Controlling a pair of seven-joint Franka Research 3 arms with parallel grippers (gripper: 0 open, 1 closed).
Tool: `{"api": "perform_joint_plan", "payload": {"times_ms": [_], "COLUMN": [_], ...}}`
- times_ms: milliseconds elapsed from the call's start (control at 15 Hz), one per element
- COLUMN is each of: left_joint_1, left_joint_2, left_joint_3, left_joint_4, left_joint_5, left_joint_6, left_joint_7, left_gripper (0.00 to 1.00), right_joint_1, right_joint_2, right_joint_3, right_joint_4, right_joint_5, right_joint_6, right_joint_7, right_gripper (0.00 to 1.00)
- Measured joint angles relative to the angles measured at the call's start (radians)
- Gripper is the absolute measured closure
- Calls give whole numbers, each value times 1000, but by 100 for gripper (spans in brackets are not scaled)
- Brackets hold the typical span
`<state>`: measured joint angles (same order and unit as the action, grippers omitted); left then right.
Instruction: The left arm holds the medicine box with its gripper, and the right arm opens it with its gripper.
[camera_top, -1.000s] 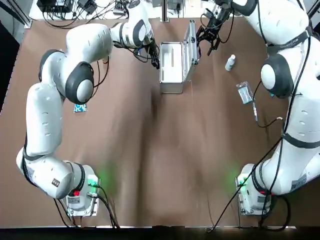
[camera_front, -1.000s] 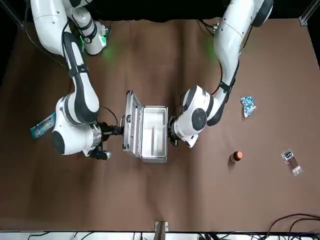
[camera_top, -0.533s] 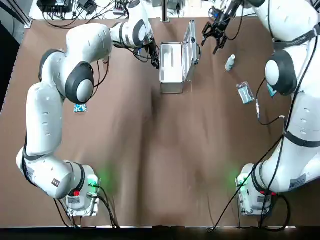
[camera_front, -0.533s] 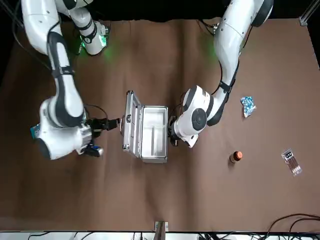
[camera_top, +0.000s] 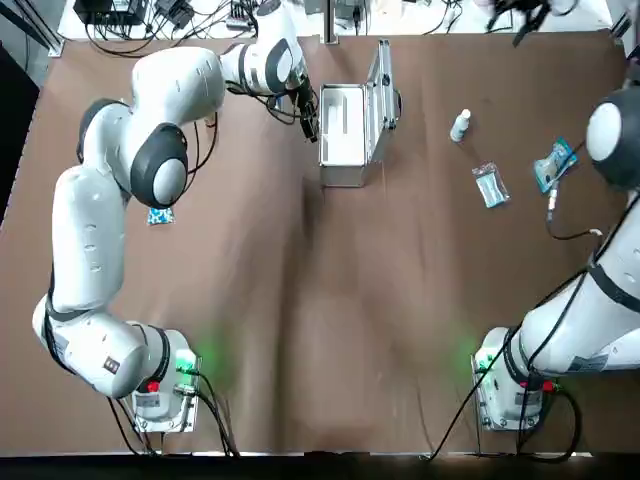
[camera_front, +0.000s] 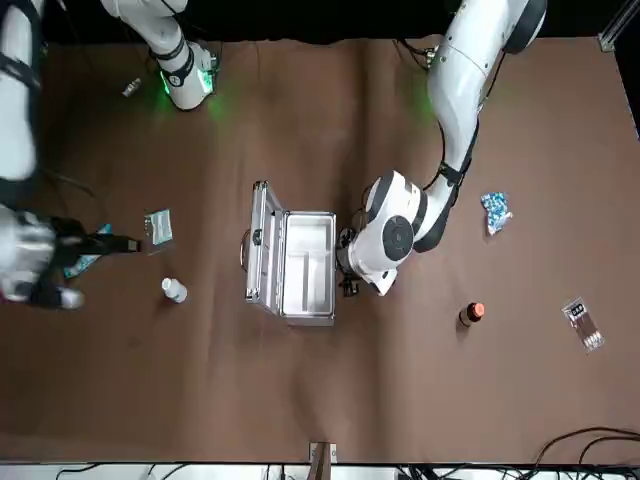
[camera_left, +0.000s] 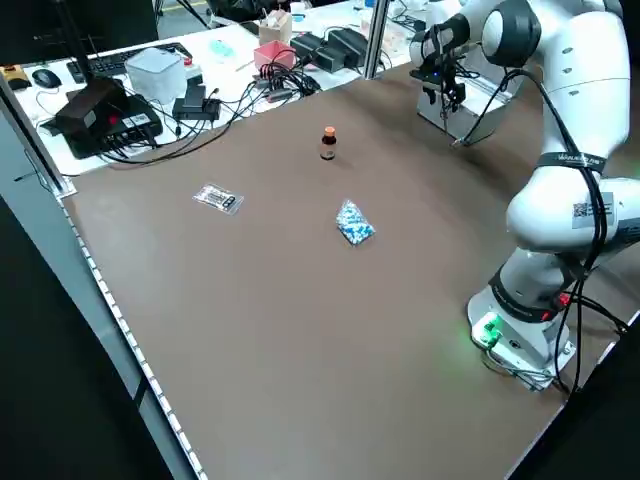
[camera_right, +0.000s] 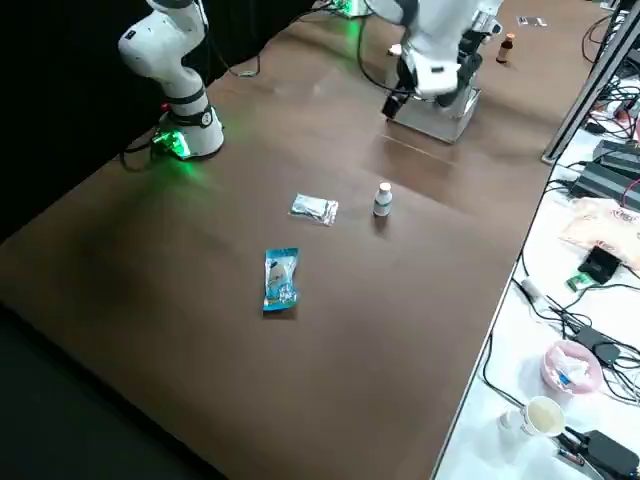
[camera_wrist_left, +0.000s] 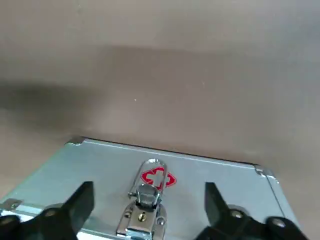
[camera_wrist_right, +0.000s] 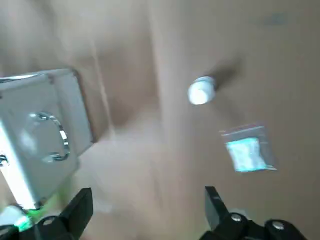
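Both steps look finished: the medicine box (camera_top: 342, 130) lid (camera_top: 381, 80) stands upright. My left end effector (camera_wrist_left: 148, 195), fingers spread, sits by its latch (camera_wrist_left: 150, 179); my right end effector (camera_wrist_right: 147, 197), likewise spread and empty, hangs well clear.

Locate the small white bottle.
In the top view, the small white bottle sits on the robot's right side, right of the open medicine box, nearest the clear sachet.
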<state>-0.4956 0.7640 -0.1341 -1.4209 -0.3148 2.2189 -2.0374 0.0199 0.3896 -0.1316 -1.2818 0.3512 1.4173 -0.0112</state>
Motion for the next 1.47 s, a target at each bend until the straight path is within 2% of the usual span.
{"api": "perform_joint_plan", "payload": {"times_ms": [200, 467, 533, 867, 1067, 1467], "left_joint_1": [12, 69, 106, 189, 223, 344], "left_joint_2": [-11, -78, -127, -231, -269, -335], "left_joint_3": [1, 1, 2, 6, 7, 10], "left_joint_4": [8, 17, 20, 20, 21, 21], "left_joint_5": [3, 10, 11, 134, 264, 312], "left_joint_6": [-43, -203, -296, -453, -493, -512], "left_joint_7": [0, 136, 233, 495, 634, 850], "left_gripper": [0, 0, 0, 0, 0, 0], "right_joint_1": [-10, 2, 14, 50, 62, 56], "right_joint_2": [-94, -196, -245, -375, -406, -417], "right_joint_3": [3, 12, 18, 25, 28, 18], "right_joint_4": [2, -12, -54, -228, -228, -218], "right_joint_5": [-143, -226, -251, -262, -265, -272], "right_joint_6": [-2, -45, -21, 110, 111, 108], "right_joint_7": [-16, -16, -16, -17, -17, -17], "right_gripper": [1, 1, 1, 1, 1, 1]}}
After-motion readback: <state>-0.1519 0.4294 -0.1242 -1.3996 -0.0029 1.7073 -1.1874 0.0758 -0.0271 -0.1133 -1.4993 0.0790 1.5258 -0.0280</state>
